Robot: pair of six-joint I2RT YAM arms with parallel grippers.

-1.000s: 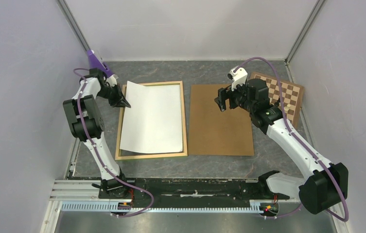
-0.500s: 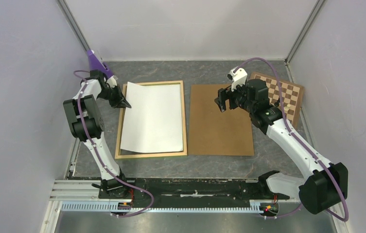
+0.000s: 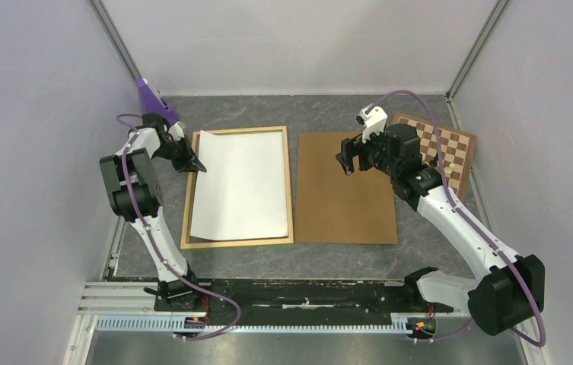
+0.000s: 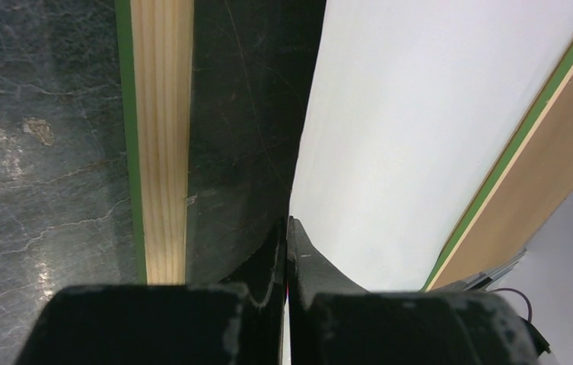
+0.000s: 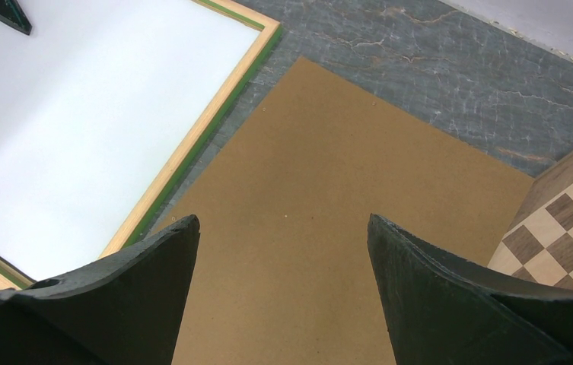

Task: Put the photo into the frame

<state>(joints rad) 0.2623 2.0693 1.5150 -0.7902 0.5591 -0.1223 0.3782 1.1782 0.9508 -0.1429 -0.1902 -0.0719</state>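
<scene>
- Grey marbled desk (image 3: 329, 106) enclosed by pale walls; both arms reach in from its near edge.
- Frame (image 3: 289, 190): lies flat at left of centre, pale wood face up, with a green edge showing in the wrist views.
- Photo (image 3: 241, 182): rests white back up inside the frame's opening. Its right edge lies close along the right rail. A dark strip separates its left edge from the left rail (image 4: 161, 137).
- Left end effector (image 3: 196, 164): jaws fully closed, pinching the photo's left edge near the far corner, which appears slightly lifted. In the left wrist view the sheet (image 4: 420, 137) runs straight out from between the pinched tips (image 4: 287, 236).
- Right end effector (image 5: 283, 220): jaws wide apart and holding nothing, hovering over the brown hardboard panel (image 3: 344, 205), just beside the frame and well apart from the photo. A chessboard (image 3: 450, 148) lies behind it.
- Handling, as judged: the print looks light, thin and flexible, apt to bow or crease if pushed from one side. A glossy face would slide readily. An edge pinch close to a corner, as taken here, suits it. A second support on the opposite long edge would help it settle flat within the rails.
</scene>
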